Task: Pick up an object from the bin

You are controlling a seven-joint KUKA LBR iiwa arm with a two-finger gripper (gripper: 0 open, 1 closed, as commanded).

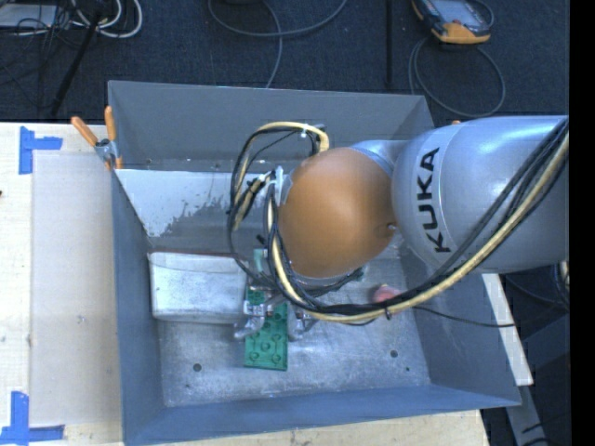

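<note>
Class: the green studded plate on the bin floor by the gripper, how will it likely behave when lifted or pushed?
The green studded plate looks like moulded plastic, so it is probably stiff and light. It seems to lie flat on the bin floor, so it should slide rather than roll. Being thin, it may tilt if the gripper takes one edge.

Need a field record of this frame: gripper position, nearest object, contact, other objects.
gripper: low in the bin, near the middle of its floor, under the arm's orange cover
nearest object: green studded building block, lying flat on the floor
contact: the gripper's tip overlaps the block's upper edge; whether it grips the block cannot be told
other object: small pink thing, to the right of the gripper in the camera view, apart from the block
</note>
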